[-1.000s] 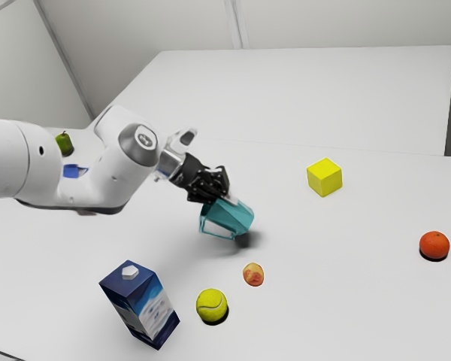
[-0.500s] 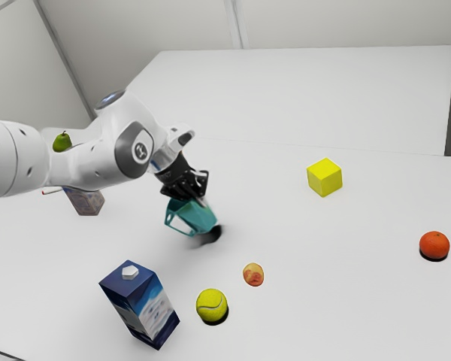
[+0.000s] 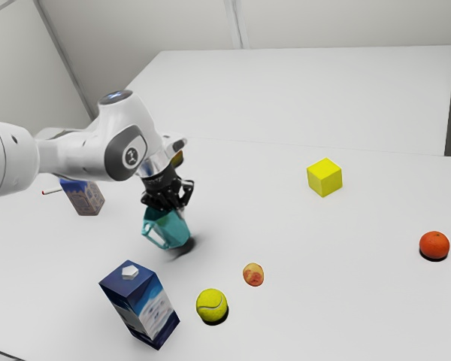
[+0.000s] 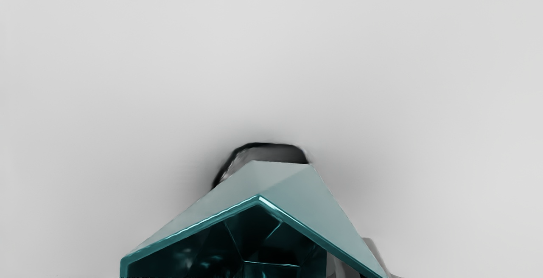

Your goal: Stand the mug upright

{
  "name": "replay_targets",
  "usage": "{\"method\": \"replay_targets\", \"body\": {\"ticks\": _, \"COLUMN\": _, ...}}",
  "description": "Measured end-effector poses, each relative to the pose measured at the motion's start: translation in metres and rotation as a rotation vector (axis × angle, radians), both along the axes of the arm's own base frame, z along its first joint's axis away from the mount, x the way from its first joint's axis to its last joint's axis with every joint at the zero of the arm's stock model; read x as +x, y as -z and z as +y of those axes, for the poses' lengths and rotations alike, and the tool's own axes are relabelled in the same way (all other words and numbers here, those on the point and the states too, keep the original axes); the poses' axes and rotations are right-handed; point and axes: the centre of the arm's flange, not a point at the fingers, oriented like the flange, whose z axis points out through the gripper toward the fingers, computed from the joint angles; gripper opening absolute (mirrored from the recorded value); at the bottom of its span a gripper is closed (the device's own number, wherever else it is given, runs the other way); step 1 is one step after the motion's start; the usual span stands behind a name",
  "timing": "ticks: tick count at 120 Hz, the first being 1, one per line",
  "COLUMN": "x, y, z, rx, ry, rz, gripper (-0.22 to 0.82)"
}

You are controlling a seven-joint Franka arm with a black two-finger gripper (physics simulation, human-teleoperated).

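The black two-finger gripper point(image 3: 167, 207) has the teal, faceted mug point(image 3: 174, 229) pinched by its wall—one finger inside, the other outside. The mug leans, its mouth up toward the gripper and its handle toward the exterior view's left; whether its base touches the white table point(image 3: 301, 301) I cannot tell. Nearer the camera stand a dark blue carton with a white cap point(image 3: 135, 289) and, just beside it, a fuzzy yellow-green tennis ball point(image 3: 211, 306).
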Motion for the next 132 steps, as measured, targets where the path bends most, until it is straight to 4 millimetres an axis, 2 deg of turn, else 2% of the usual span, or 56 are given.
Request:
{"method": "replay_targets", "body": {"ticks": 37, "x": -0.002, "y": 0.008, "z": 0.016, "rx": 0.084, "ry": -0.110, "rz": 0.067, "gripper": -0.18}}
{"method": "replay_targets", "body": {"ticks": 64, "x": -0.001, "y": 0.028, "z": 0.012, "rx": 0.125, "ry": -0.159, "rz": 0.111, "gripper": -0.18}}
{"method": "replay_targets", "body": {"ticks": 84, "x": -0.001, "y": 0.035, "z": 0.013, "rx": 0.138, "ry": -0.194, "rz": 0.127, "gripper": -0.18}}
{"method": "replay_targets", "body": {"ticks": 96, "x": -0.001, "y": 0.036, "z": 0.013, "rx": 0.140, "ry": -0.208, "rz": 0.129, "gripper": -0.01}}
{"method": "replay_targets", "body": {"ticks": 113, "x": -0.001, "y": 0.037, "z": 0.012, "rx": 0.142, "ry": -0.224, "rz": 0.129, "gripper": 0.27}}
{"method": "replay_targets", "body": {"ticks": 132, "x": 0.003, "y": 0.033, "z": 0.012, "rx": 0.141, "ry": -0.238, "rz": 0.119, "gripper": 0.45}}
